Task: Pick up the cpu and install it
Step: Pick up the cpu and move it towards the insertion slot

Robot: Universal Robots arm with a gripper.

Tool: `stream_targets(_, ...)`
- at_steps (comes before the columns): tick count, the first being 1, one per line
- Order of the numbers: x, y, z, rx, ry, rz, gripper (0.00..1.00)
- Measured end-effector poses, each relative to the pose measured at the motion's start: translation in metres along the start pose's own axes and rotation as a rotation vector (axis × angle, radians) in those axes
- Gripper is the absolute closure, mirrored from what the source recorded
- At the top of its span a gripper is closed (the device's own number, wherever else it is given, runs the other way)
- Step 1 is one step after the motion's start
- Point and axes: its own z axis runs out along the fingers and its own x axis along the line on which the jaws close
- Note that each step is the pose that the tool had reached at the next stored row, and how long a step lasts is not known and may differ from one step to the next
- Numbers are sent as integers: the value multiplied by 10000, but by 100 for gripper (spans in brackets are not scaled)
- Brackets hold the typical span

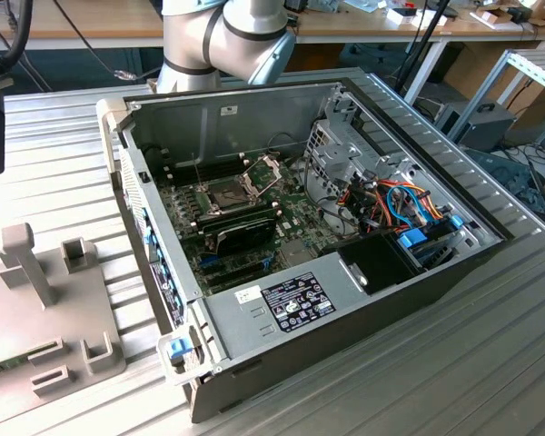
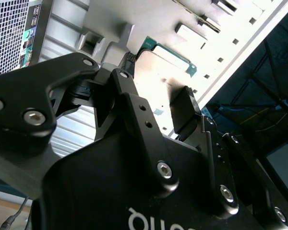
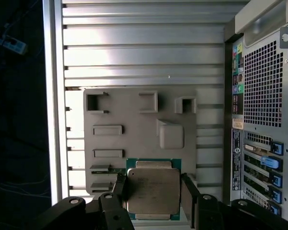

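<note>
Above the worktop (image 3: 134, 48), we are watching the end effector (image 3: 152, 178) straddling the cpu (image 3: 152, 194), clamped on it, and are fearing an off-centre squeeze tipping it.

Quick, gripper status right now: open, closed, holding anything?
Gripper: straddling the cpu, which it holds up above the grey tray; it is clamped on the cpu.
</note>
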Motion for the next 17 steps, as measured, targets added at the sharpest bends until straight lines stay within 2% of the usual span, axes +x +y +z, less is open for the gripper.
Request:
stream_targets(6,-112,2,0,-1,0,-1,45)
stream_targets(17,-419,9,-1,0,0,0,45)
